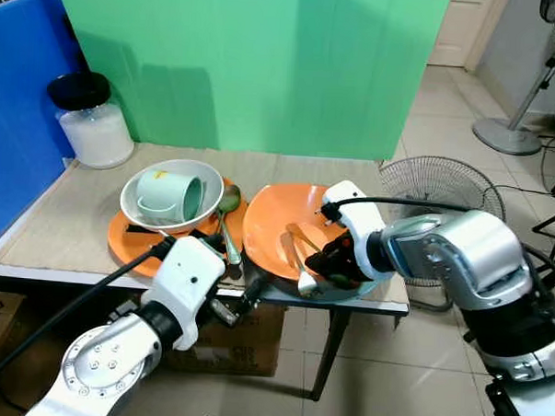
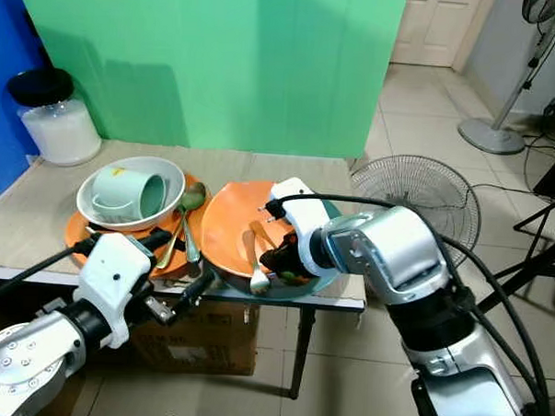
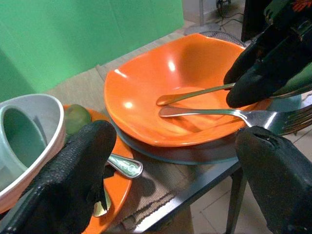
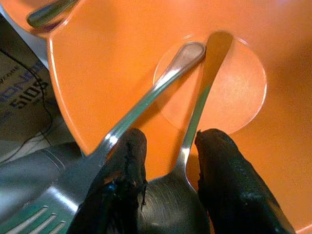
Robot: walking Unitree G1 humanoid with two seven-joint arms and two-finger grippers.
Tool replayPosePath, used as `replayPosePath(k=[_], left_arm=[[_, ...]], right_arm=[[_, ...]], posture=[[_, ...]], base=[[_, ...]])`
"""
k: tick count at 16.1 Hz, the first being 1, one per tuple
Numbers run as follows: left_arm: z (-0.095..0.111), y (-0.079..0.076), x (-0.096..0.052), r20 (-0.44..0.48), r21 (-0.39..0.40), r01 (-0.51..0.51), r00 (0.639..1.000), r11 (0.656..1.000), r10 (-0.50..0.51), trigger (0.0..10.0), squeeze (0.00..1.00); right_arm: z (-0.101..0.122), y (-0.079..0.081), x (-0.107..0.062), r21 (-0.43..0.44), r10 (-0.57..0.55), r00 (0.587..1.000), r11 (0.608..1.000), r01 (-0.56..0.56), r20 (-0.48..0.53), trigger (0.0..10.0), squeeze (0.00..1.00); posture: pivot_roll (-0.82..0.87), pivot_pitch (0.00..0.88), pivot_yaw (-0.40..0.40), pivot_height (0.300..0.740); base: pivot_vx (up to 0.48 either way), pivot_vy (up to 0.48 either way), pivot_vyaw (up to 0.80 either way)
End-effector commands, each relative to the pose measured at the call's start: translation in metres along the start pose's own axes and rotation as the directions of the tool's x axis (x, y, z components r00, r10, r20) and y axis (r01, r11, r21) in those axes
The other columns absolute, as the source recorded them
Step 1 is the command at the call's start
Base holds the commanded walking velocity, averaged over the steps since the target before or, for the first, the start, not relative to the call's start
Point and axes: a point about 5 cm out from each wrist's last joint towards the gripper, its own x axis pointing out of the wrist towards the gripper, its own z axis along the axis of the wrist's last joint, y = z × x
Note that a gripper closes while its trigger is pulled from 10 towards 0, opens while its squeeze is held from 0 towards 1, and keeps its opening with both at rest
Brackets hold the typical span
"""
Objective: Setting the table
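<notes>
Caught mid cutlery pickup: right pincer (image 4: pixel 168 183) pinched around the spoon (image 4: pixel 192 122) in the orange bowl (image 4: pixel 292 122), fork (image 4: pixel 141 107) alongside. Left pincer (image 3: pixel 170 180) wide open, empty. Probably needed lifting next, then laying on the desk (image 1: pixel 65 226)

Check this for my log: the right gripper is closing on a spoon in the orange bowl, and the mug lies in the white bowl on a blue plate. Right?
One slip: the plate under the white bowl is orange, not blue, as the left eye view shows. The rest holds: the right gripper has its fingers around a spoon in the orange bowl, and the mug lies on its side in the white bowl.
</notes>
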Motion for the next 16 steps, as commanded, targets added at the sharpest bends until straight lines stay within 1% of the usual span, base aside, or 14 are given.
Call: replayPosePath(k=[1, 2, 3, 4, 5, 8, 10, 16], left_arm=[[0.004, -0.002, -0.002, 0.007, 0.011, 0.019, 1.000, 1.000, -0.020, 10.0, 0.00], [0.004, -0.003, -0.002, 0.007, 0.010, 0.026, 1.000, 1.000, -0.026, 10.0, 0.00], [0.004, -0.005, -0.002, 0.007, 0.004, 0.041, 0.999, 0.999, -0.041, 10.0, 0.00], [0.004, -0.007, -0.003, 0.005, -0.006, 0.064, 0.998, 0.998, -0.064, 10.0, 0.00], [0.005, -0.011, -0.004, 0.012, -0.029, 0.101, 0.995, 0.994, -0.101, 10.0, 0.00], [0.005, -0.018, -0.006, 0.011, -0.057, 0.172, 0.985, 0.984, -0.171, 10.0, 0.00], [0.004, -0.020, -0.008, -0.003, -0.066, 0.190, 0.982, 0.980, -0.190, 10.0, 0.00], [0.002, -0.019, -0.009, -0.019, -0.062, 0.196, 0.980, 0.979, -0.198, 10.0, 0.00]], right_arm=[[0.007, -0.001, -0.001, -0.017, -0.024, 1.000, 1.000, 0.024, 0.008, 5.9, 0.00], [0.007, -0.001, 0.000, -0.017, -0.024, 1.000, 1.000, 0.024, 0.006, 4.1, 0.00], [0.007, -0.001, 0.001, -0.016, -0.026, 1.000, 1.000, 0.026, 0.005, 2.7, 0.00], [0.008, -0.001, 0.001, -0.017, -0.028, 1.000, 0.999, 0.028, 0.003, 1.5, 0.00], [0.008, -0.002, 0.002, -0.017, -0.033, 0.999, 0.999, 0.033, 0.001, 0.0, 0.00], [0.009, -0.003, 0.003, -0.017, -0.036, 0.999, 0.999, 0.036, -0.002, 0.0, 0.00], [0.009, -0.003, 0.004, -0.021, -0.036, 0.999, 0.999, 0.036, -0.003, 0.0, 0.00], [0.010, -0.001, 0.006, -0.042, -0.028, 1.000, 0.999, 0.027, -0.015, 0.0, 0.00]], posture=[[-0.04, 0.000, 0.027, 0.740], [-0.04, 0.000, 0.026, 0.740], [-0.04, 0.000, 0.026, 0.740], [-0.04, 0.000, 0.026, 0.740], [-0.04, 0.000, 0.026, 0.740], [-0.04, 0.000, 0.025, 0.740], [-0.04, 0.000, 0.023, 0.740], [-0.04, 0.000, 0.017, 0.740]], base=[[0.000, 0.000, 0.00], [0.000, 0.000, 0.00], [0.000, 0.000, 0.00], [0.000, 0.000, 0.00], [0.000, 0.000, 0.00], [0.000, 0.000, 0.00], [0.000, 0.000, 0.00], [0.000, 0.000, 0.00]])
